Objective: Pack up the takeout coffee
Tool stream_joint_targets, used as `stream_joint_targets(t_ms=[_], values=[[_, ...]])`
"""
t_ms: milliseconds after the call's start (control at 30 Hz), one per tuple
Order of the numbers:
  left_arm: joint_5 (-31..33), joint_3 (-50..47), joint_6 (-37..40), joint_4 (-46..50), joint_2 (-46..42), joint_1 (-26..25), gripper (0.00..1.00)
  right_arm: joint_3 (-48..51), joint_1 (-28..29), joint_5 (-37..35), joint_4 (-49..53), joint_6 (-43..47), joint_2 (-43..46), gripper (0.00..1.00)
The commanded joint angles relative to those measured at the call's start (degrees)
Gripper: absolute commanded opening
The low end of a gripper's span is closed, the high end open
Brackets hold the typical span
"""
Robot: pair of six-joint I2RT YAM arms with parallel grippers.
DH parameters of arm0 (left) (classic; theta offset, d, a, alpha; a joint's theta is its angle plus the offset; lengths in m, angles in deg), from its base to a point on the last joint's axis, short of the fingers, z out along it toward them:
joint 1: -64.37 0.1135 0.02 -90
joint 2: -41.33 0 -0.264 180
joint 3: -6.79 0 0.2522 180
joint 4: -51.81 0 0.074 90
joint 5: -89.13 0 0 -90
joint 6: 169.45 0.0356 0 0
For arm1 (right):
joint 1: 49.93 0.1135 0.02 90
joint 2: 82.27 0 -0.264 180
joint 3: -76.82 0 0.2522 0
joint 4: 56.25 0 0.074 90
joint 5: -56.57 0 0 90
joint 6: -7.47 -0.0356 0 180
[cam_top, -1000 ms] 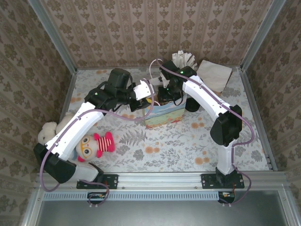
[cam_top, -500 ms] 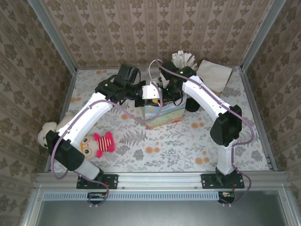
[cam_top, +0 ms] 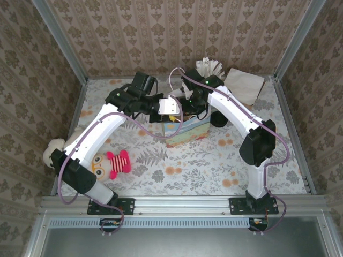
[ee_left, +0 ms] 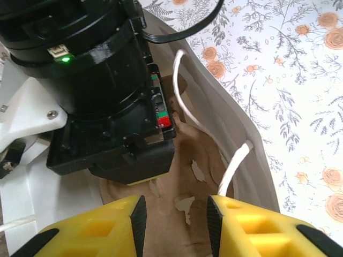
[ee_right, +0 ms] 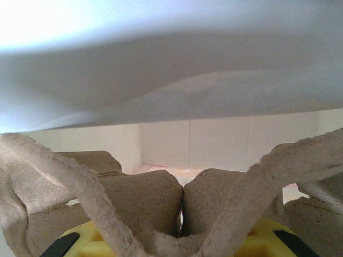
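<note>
1. Small dark takeout coffee cup with a round black lid (cam_top: 218,119): upright on the floral-printed bench (cam_top: 214,160), just beside the right side of the tall pale-blue paper gift bag (cam_top: 187,131). Outside the bag, partly tucked under the white right arm (cam_top: 236,115). Touching the bag or just clear of it, cannot tell.
2. Gift bag: upright near the middle of the bench, mouth open, white inside, with a white cord handle (ee_left: 233,171) rising from its rim.
3. Down inside the bag: a brown moulded-pulp cup carrier (ee_left: 171,176), rough-edged, seen from both wrist cameras.
4. Right gripper (ee_right: 179,241): reached into the bag from the far right, black wrist housing taking up much of the mouth. Pulp carrier pressed close against the camera, with only slivers of yellow finger behind it. Wide or narrow, cannot tell.
5. Left gripper (ee_left: 174,222): held over the near left part of the bag's mouth, pointing down at the carrier. Yellow fingers set partly apart with a clear gap, holding nothing.
6. Far right of the bench: a green cup of white paper-wrapped sticks (cam_top: 209,67), and beside it a flat beige paper square (cam_top: 245,85).
7. Near left: a red-and-pink plush doll (cam_top: 112,163) lying beside the left arm, and a white plush toy (cam_top: 53,150) at the bench's left edge.
</note>
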Motion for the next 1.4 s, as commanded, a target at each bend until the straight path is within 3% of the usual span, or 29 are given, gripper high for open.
stream_joint_targets(t_ms=[0,200,400,900,1067,1200,1267,1333,1367], values=[[-1.26,1.82,3.07,4.21,-0.78,0.32,0.41,-1.84,0.31,0.68,0.05,0.2,-0.81,0.25],[0.96,2.92,4.04,4.96,-0.57,0.92,0.43,-1.84,0.44,0.85,-0.22,0.07,-0.89,0.25],[2.01,4.15,6.06,4.98,-0.5,0.81,0.53,-1.75,0.52,0.85,-0.05,0.07,-0.81,0.25],[2.61,8.94,7.78,11.82,6.15,-1.86,0.44,-1.84,0.71,0.7,0.22,0.09,-0.53,0.25],[2.02,9.98,7.95,12.37,7.53,-2.46,0.36,-1.7,0.79,0.65,-0.02,-0.03,-0.42,0.25],[0.6,10.2,7.76,11.67,7.15,-2.64,0.23,-1.35,0.8,0.68,-0.22,-0.18,-0.25,0.25],[1.03,7.74,6.08,6.41,5.05,-2.75,0.15,-1.11,0.88,0.61,-0.13,-0.19,-0.19,0.25],[2.27,1.46,3.75,-3.48,1.18,-2.91,0.0,-0.74,0.88,0.62,-0.14,-0.34,0.14,0.25],[2.82,-2.01,2.28,-10.14,-0.8,-2.95,0.0,-0.42,0.88,0.59,-0.3,-0.42,0.15,0.25]])
